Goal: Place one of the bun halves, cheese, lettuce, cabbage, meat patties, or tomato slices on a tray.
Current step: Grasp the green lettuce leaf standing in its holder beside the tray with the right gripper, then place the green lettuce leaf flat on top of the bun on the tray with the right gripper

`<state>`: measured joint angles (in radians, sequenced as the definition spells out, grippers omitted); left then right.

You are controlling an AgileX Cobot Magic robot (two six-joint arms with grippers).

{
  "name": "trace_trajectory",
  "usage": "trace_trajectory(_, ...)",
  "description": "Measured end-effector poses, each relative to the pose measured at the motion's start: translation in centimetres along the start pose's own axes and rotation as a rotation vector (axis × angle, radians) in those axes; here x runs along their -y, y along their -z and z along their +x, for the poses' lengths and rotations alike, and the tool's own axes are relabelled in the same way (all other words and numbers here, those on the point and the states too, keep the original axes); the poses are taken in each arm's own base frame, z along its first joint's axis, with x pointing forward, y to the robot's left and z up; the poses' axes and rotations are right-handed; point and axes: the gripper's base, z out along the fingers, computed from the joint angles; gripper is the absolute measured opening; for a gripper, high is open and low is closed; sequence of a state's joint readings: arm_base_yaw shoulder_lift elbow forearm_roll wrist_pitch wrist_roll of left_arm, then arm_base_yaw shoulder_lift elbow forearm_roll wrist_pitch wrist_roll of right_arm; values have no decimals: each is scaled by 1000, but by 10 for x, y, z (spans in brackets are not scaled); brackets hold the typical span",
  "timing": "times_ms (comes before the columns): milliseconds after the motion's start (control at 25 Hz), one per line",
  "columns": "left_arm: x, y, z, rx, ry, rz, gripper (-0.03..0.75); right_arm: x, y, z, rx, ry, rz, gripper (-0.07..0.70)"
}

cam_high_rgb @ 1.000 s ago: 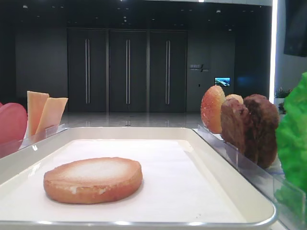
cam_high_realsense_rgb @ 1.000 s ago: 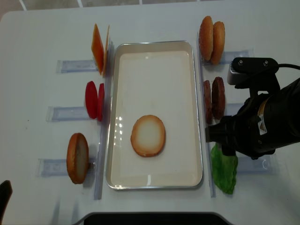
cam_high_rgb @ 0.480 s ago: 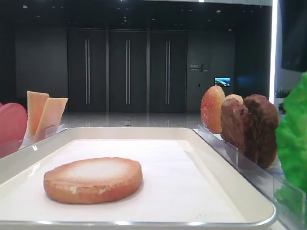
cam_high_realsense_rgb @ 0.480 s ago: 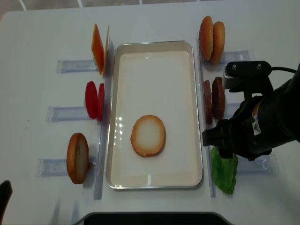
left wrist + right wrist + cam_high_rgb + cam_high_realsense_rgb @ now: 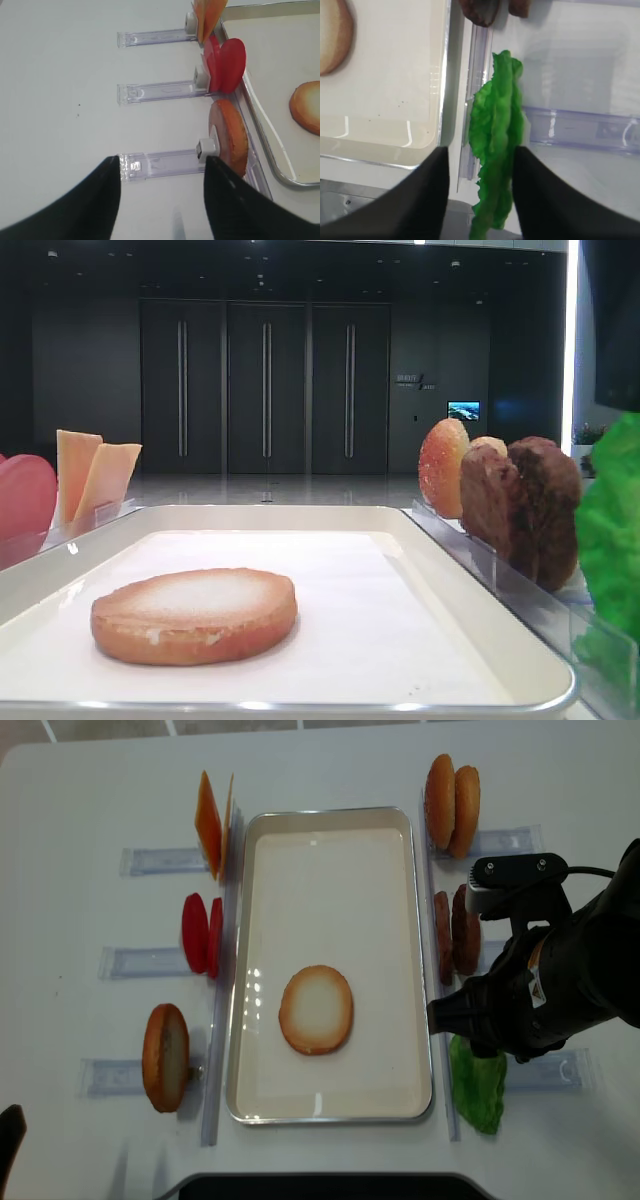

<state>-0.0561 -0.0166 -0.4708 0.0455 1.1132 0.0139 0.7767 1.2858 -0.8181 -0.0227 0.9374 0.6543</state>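
The bright green lettuce (image 5: 497,130) stands on edge in its clear holder just right of the white tray (image 5: 330,825). My right gripper (image 5: 480,150) is lowered over the lettuce (image 5: 477,1085) and still open. One finger is on each side of the leaf. The right finger touches the leaf and the left stands a little apart. A flat bun half (image 5: 316,1009) with a pale cut face lies on the tray's paper. My left gripper (image 5: 162,165) hangs open and empty over the table by the lower left holder.
Meat patties (image 5: 457,932) and two buns (image 5: 452,792) stand in holders right of the tray. Cheese (image 5: 212,823), tomato slices (image 5: 200,933) and another bun half (image 5: 165,1057) stand on the left. Clear holder rails (image 5: 160,162) flank the tray.
My right arm has shifted slightly left over the lettuce and its jaws have narrowed around the leaf. The leaf's top edge has dipped a little. The left arm has not moved.
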Motion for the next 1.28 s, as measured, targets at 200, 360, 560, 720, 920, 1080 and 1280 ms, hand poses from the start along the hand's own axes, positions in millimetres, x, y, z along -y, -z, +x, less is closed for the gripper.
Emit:
trace_trajectory(200,0,0,0,0,0,0,408,1,0,0,0,6,9,64)
trace_trajectory(360,0,0,0,0,0,0,408,2,0,0,-1,13,23,24)
trace_trajectory(560,0,0,0,0,0,0,408,4,4,1,6,14,21,24)
trace_trajectory(720,0,0,0,0,0,0,408,4,24,1,34,12,3,24)
trace_trajectory(920,0,0,0,0,0,0,408,2,60,-2,90,8,-38,24)
trace_trajectory(1080,0,0,0,0,0,0,408,-2,85,-1,135,25,-79,24)
trace_trajectory(1280,0,0,0,0,0,0,408,-7,89,3,135,49,-104,24)
